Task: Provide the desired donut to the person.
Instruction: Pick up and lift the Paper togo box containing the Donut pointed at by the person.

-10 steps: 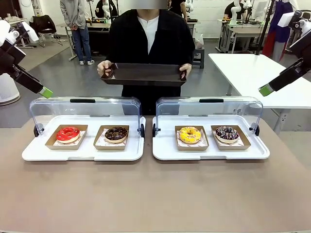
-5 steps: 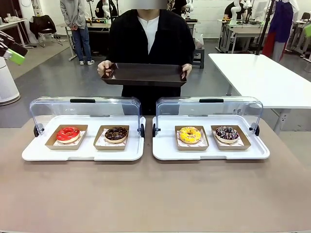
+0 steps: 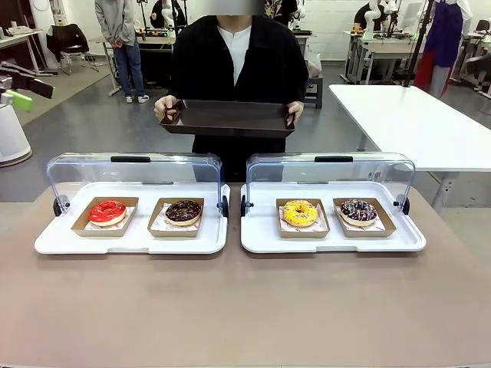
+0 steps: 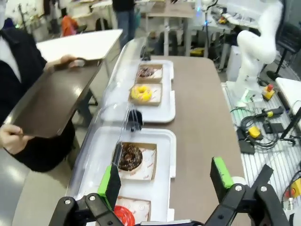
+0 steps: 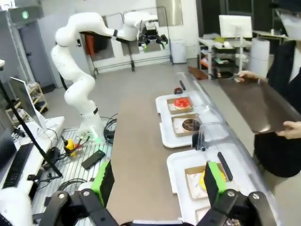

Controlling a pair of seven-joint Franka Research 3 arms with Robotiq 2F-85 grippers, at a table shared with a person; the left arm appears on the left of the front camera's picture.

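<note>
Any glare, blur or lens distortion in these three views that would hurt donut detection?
Front view: sharp, evenly lit, faint reflections on the clear lids. Left wrist view: wide-angle bend in the table edge, sheen on the lid beside the chocolate donut, still readable. Right wrist view: same bend, yellow donut partly behind a finger of the right gripper.

glossy red donut [image 3: 107,210], clear plastic lid [image 3: 134,175], matt table [image 3: 245,307]
</note>
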